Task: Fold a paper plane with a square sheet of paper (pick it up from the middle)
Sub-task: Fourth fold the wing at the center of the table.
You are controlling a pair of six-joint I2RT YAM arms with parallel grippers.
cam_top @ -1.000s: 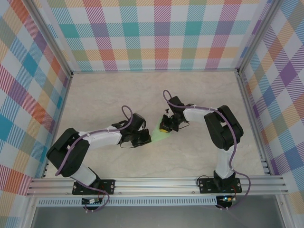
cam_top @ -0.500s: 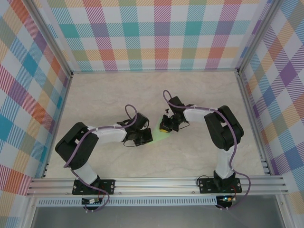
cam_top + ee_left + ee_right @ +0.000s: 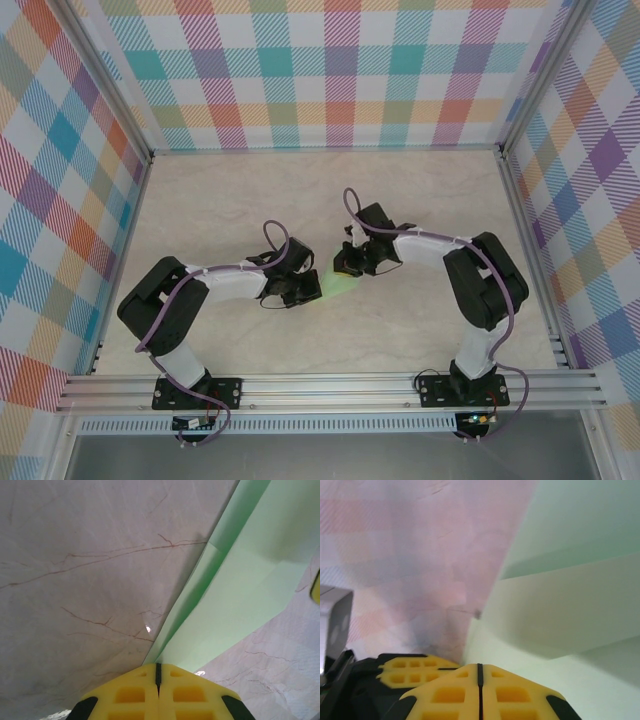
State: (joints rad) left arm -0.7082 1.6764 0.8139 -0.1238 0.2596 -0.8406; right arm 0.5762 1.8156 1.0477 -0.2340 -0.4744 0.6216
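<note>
Marbled counter (image 3: 420, 210), mid-fold: the part-folded paper plane (image 3: 340, 287) lies near centre. The left jaws are clamped on its 9 o'clock end and the right jaws are shut and empty just above it. The next move likely calls for pressing the crease flat.

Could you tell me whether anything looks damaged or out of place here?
Nothing stands out: the folded pale mint-green paper sheet looks untorn, held by the shut left gripper only.

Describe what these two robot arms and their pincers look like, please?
Both the left arm and right arm are white tubes joined by chunky black housings, each trailed by a looping purple cable. The left gripper and right gripper have yellow fingers with waffle-like recesses and black edges.
</note>
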